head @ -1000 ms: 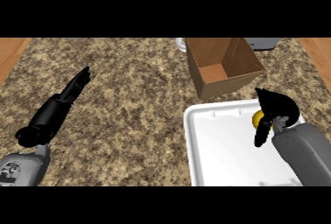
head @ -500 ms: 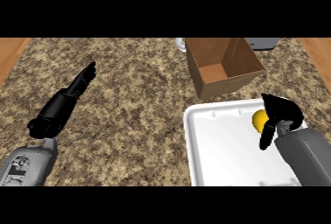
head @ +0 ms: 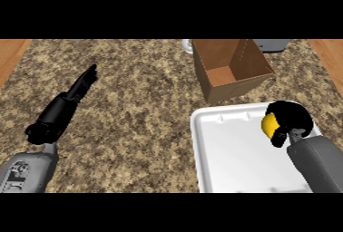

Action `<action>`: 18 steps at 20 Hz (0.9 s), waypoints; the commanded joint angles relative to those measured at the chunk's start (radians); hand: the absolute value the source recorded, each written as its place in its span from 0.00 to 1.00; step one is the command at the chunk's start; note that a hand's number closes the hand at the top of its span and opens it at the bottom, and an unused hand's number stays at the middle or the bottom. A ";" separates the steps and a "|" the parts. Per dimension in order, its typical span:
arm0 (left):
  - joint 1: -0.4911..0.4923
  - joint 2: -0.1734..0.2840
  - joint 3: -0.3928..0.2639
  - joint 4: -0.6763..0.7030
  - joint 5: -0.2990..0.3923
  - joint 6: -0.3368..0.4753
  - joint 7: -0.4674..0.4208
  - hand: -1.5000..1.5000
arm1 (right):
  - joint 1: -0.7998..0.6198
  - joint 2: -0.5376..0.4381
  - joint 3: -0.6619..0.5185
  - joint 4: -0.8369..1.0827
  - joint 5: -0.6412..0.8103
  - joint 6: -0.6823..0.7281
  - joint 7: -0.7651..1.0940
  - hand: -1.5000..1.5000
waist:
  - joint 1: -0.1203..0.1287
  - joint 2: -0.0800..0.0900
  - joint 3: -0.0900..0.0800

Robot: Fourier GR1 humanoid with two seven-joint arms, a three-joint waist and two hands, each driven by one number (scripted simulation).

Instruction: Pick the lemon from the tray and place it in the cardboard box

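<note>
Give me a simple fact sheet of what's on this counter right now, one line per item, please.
Lemon: yellow, in the tray, at its right side, mostly hidden by the right hand
Right hand: curled round the lemon
Tray: white, near right part of the counter
Cardboard box: open, nothing seen inside, just beyond the tray
Left hand: fingers straight, holds nothing, over the left of the counter
Counter: speckled brown stone

White rectangular plastic tray (head: 227,154) sits front-right on the speckled granite counter (head: 140,108). Open brown cardboard box (head: 231,68) just behind it, apart. Yellow lemon (head: 269,125) in tray's right rear, under black right hand (head: 289,121). Black left hand (head: 79,86) over counter, far left.
</note>
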 commanded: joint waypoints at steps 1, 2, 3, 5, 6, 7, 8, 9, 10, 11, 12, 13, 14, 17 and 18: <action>-0.064 0.006 0.046 0.109 0.005 -0.019 -0.047 0.50 | -0.026 0.027 0.021 0.089 0.079 -0.097 -0.096 1.00 | 0.000 0.005 0.003; -0.045 0.002 0.032 0.054 0.009 -0.032 -0.006 0.50 | -0.046 0.037 0.007 0.102 0.100 -0.121 -0.089 1.00 | 0.003 0.003 0.003; 0.036 -0.008 0.011 -0.023 -0.014 -0.016 -0.005 0.50 | 0.003 -0.011 -0.001 0.072 0.092 -0.111 -0.151 1.00 | 0.003 0.002 0.003; -0.006 -0.015 0.004 0.006 -0.007 -0.012 0.006 0.50 | -0.030 0.065 0.131 -0.048 0.087 -0.059 -0.204 1.00 | 0.008 0.001 0.003; 0.024 -0.021 -0.017 -0.006 -0.010 -0.022 -0.007 0.50 | -0.041 0.071 0.188 -0.073 0.072 -0.051 -0.328 1.00 | 0.037 0.001 0.004; 0.000 -0.028 -0.011 0.008 -0.006 -0.015 -0.010 0.50 | -0.035 0.123 0.277 -0.123 0.072 -0.043 -0.411 1.00 | 0.049 0.003 0.004; -0.017 -0.025 -0.026 -0.001 -0.008 -0.030 -0.005 0.50 | -0.054 0.168 0.347 -0.155 0.068 -0.032 -0.483 1.00 | 0.083 0.004 0.006; -0.035 -0.029 -0.035 0.003 -0.008 -0.036 -0.007 0.50 | -0.074 0.205 0.413 -0.190 0.063 -0.020 -0.554 1.00 | 0.105 0.010 0.007; -0.025 -0.031 -0.041 0.005 -0.001 -0.048 -0.014 0.50 | -0.091 0.235 0.467 -0.223 0.053 -0.016 -0.626 1.00 | 0.142 0.012 0.007; -0.030 -0.032 -0.047 0.004 -0.009 -0.046 -0.010 0.50 | -0.096 0.254 0.519 -0.257 0.049 -0.016 -0.688 1.00 | 0.129 0.007 0.007; -0.033 -0.034 -0.039 0.007 0.000 -0.045 -0.015 0.50 | -0.095 0.274 0.560 -0.303 0.042 -0.034 -0.744 1.00 | 0.104 0.002 0.006; -0.032 -0.023 -0.027 0.009 0.002 -0.046 0.000 0.50 | -0.094 0.279 0.586 -0.330 0.037 -0.061 -0.798 1.00 | 0.087 0.001 0.007; -0.038 -0.023 -0.018 0.013 0.000 -0.037 -0.005 0.50 | -0.087 0.263 0.616 -0.379 0.036 -0.074 -0.853 1.00 | 0.055 -0.002 0.006; -0.036 -0.016 0.010 0.007 -0.005 -0.010 0.021 0.50 | -0.048 0.175 0.636 -0.531 0.033 -0.145 -0.970 1.00 | -0.001 -0.007 0.005; -0.001 -0.012 0.006 -0.023 0.007 -0.025 0.032 0.50 | -0.080 0.154 0.599 -0.569 0.019 -0.145 -0.999 1.00 | 0.008 -0.008 0.005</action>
